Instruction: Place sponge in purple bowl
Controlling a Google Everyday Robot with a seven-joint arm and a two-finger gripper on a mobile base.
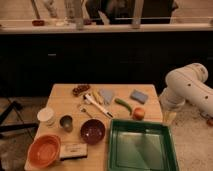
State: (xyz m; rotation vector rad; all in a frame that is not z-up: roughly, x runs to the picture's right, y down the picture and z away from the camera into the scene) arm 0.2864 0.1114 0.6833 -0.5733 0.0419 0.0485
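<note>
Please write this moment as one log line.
tool: open, right of table | sponge: on table, far right | purple bowl: empty

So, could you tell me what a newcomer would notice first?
The big green tray at the front right of the table, then the white arm on the right, its tool hanging by the table's right edge. The orange bowl glows at front left, the purple bowl nearer the middle.

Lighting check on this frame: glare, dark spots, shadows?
Camera view: warm, dim light; glare streaks across the green tray; purple bowl shines inside; background beyond the table nearly black; sponge evenly lit; claw under the white arm, right of table, dim.
</note>
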